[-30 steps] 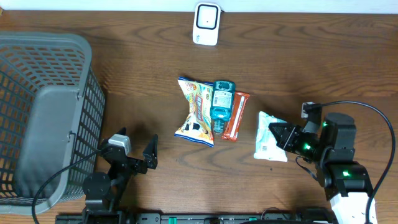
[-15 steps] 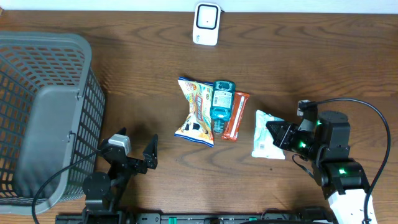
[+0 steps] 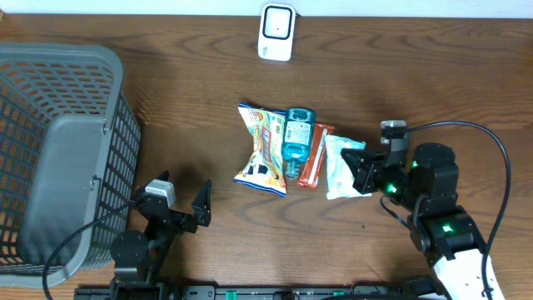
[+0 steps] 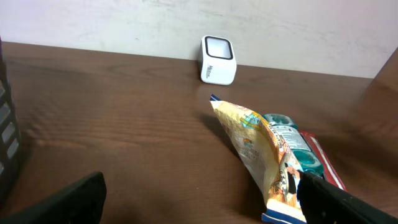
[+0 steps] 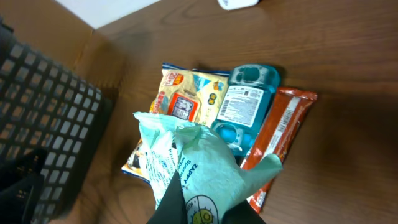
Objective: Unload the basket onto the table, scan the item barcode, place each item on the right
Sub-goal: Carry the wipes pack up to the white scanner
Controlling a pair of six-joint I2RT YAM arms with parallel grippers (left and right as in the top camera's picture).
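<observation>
Now the pale green packet (image 3: 340, 167) is pinched at its right end by the right gripper (image 3: 360, 172), whose fingers are pressed together on the wrapper. A second ago it lay apart from the other goods; it has since swung left and now overlaps the edge of the red bar (image 3: 315, 157), beside the teal bottle (image 3: 297, 137) and snack bag (image 3: 261, 148). From the wrist view it looks lifted clear of them. So the item is in hand and travelling, I'd say, but the scanner (image 3: 276, 32) stands well apart at the far edge. I can't make out a barcode. The left gripper (image 3: 181, 198) sits spread wide and empty near the basket (image 3: 58, 50).
</observation>
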